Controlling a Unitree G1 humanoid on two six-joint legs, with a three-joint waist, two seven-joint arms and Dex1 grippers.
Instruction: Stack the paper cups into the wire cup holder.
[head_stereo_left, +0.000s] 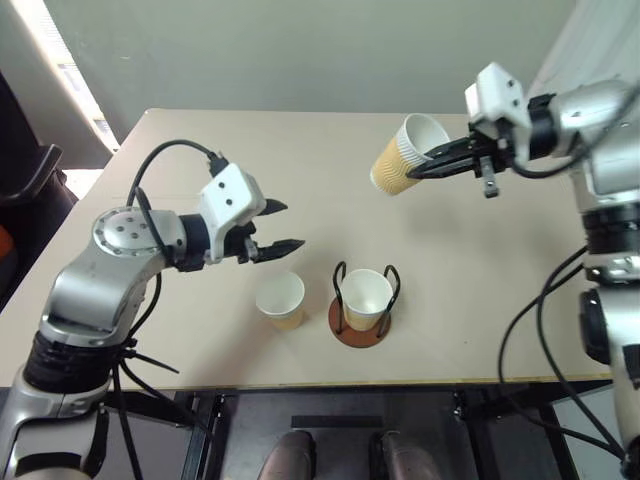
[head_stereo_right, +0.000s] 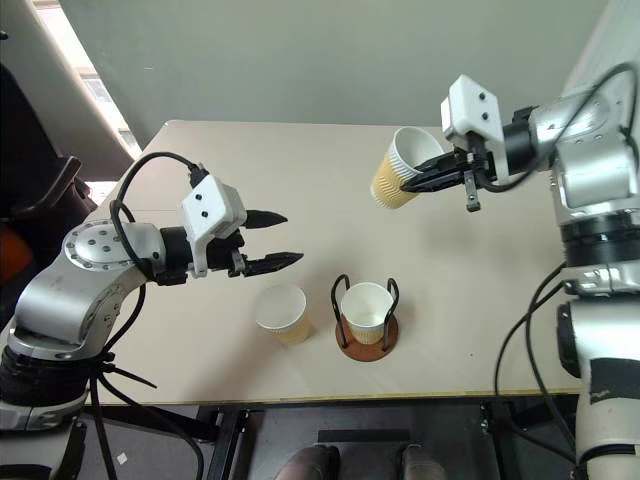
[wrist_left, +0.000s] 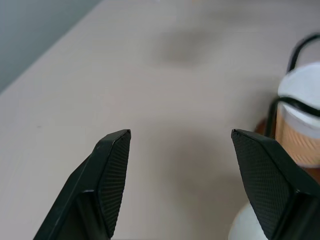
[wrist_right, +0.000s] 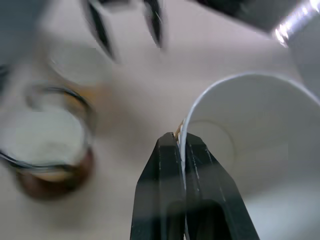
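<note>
Starting point: the wire cup holder (head_stereo_left: 362, 305), taken as the landmark, stands near the front edge of the table (head_stereo_left: 300, 160), around its middle.
Surface: a plain beige tabletop, its front edge closest to the robot; past the far edge a grey-green wall; beyond the left edge a bright strip of light on the floor beside dark furniture.
Holder: round reddish-brown base, black wire loops upright, with one paper cup (head_stereo_left: 366, 296) seated inside, mouth up.
Second cup (head_stereo_left: 281, 299): upright on the table just to the left of the holder, apart from it.
Left gripper (head_stereo_left: 282, 227): hangs over the table up and left of the holder, above and a little behind the second cup, touching nothing; its two black fingers are spread wide with bare tabletop between them in the left wrist view.
Left arm: bent at the elbow, coming in from the left edge, forearm reaching right towards the holder, fingers aimed right and slightly down.
Third cup (head_stereo_left: 403, 156): lifted clear of the table, farther back than the holder and to its right, tilted with its mouth up and to the right.
Right gripper (head_stereo_left: 428, 162): pinched tight on the rim wall of the third cup, one finger inside and one outside, as the right wrist view shows.
Right arm: raised high on the right, wrist turned so the fingers point left, towards the space above the holder.
</note>
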